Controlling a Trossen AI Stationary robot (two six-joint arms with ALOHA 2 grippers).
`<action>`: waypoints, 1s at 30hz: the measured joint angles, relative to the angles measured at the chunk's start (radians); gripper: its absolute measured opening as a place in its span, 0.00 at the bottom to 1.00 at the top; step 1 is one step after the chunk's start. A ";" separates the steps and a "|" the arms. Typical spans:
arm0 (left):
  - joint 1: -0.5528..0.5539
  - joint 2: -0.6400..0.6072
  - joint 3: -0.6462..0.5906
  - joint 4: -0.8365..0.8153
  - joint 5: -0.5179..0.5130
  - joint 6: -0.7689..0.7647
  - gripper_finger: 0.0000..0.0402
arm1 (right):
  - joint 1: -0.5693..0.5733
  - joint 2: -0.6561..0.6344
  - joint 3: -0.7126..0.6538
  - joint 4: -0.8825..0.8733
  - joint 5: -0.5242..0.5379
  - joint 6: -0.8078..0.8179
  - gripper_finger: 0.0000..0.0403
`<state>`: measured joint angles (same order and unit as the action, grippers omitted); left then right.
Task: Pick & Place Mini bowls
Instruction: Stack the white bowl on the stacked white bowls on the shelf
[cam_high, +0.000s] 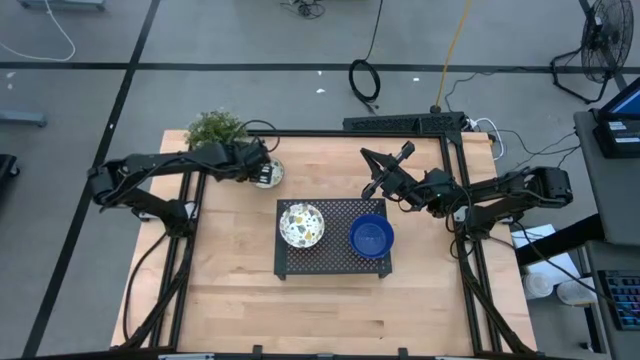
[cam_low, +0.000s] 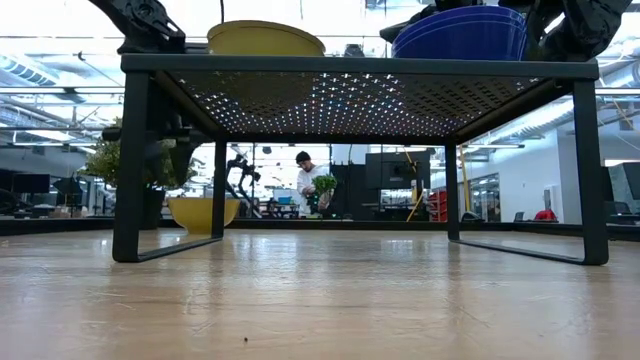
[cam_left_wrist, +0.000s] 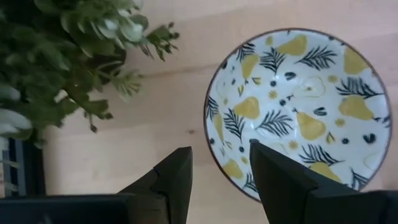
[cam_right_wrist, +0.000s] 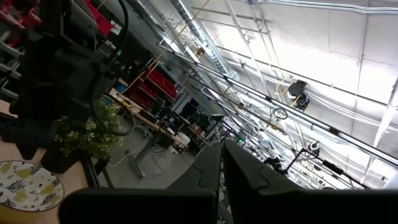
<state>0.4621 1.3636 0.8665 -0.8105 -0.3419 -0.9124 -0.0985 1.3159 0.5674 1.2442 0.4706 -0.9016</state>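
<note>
A white bowl with a yellow pear and leaf pattern (cam_high: 268, 173) sits on the wood near the table's far left, beside the plant. My left gripper (cam_left_wrist: 221, 168) is open above its rim: one finger (cam_left_wrist: 277, 180) is over the inside and the other (cam_left_wrist: 171, 183) is outside. On the black tray (cam_high: 335, 262), a second patterned bowl (cam_high: 301, 224) stands on the left. Blue bowls (cam_high: 371, 236) stand on the right and look stacked in the low view (cam_low: 460, 35). My right gripper (cam_high: 385, 165) is shut and empty, raised beyond the tray's far right corner. My left gripper stands astride the near rim (cam_left_wrist: 214, 152) of the patterned bowl, coming from above with one finger inside and one outside. I cannot tell whether either finger touches the rim. The bowl rests flat on the table.
A small green bushy plant (cam_high: 215, 128) stands close behind the left gripper at the table's far left corner. The tray stands on legs, with open space beneath it (cam_low: 330, 200). Bare wood lies along the near side (cam_high: 330, 310). People and equipment show in the room beyond.
</note>
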 joint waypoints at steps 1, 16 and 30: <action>-0.001 0.005 0.000 0.000 -0.001 -0.007 0.41 | 0.000 0.000 0.000 0.000 0.000 0.000 0.02; 0.015 0.126 0.000 0.005 0.017 0.019 0.41 | 0.000 0.000 0.000 0.000 0.000 0.000 0.02; -0.001 0.126 0.000 0.058 0.027 0.136 0.41 | 0.000 0.000 0.000 0.000 0.000 0.000 0.02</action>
<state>0.4614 1.4891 0.8665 -0.7525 -0.3153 -0.7767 -0.0984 1.3159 0.5674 1.2442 0.4702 -0.9016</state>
